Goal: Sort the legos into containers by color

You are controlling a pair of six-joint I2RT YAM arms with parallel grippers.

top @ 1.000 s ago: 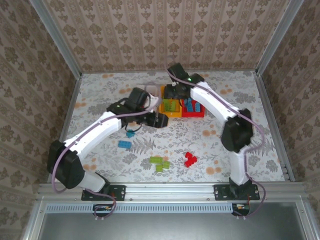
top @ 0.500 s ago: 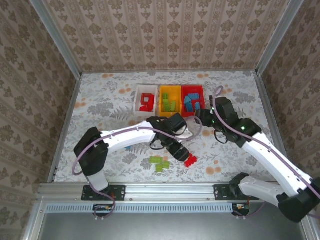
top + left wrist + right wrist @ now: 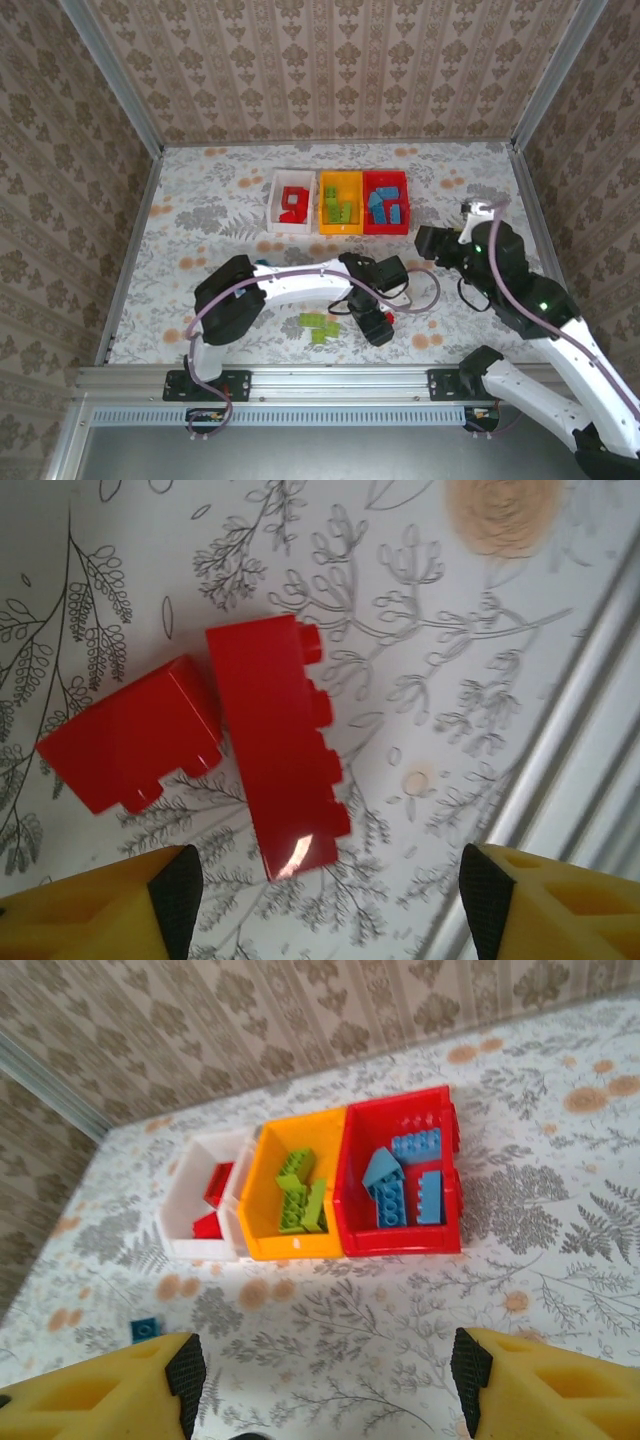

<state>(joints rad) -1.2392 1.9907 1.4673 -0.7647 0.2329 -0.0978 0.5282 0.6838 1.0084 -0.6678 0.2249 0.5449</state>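
Two red legos lie side by side on the floral table, a long brick [image 3: 285, 750] and a shorter one [image 3: 130, 732]. My left gripper [image 3: 330, 905] hovers open just above them, nothing between its fingers; from above it [image 3: 378, 328] covers most of them. Lime green legos [image 3: 320, 326] lie just left of it. The containers stand in a row at the back: white [image 3: 272, 200] with red legos, yellow-orange [image 3: 322, 203] with green ones [image 3: 300, 1200], red [image 3: 386, 230] with blue ones [image 3: 405, 1185]. My right gripper [image 3: 325, 1380] is open and empty, right of and nearer than the bins [image 3: 427, 241].
A loose blue lego [image 3: 145, 1328] lies on the table left of centre, near my left arm's elbow. The metal frame rail [image 3: 580, 730] runs close beside the red bricks at the table's near edge. Patterned walls enclose the table on three sides.
My left gripper has swung from the table's middle down to the red bricks near the front. My right gripper has pulled back from over the bins toward the right and opened wider.
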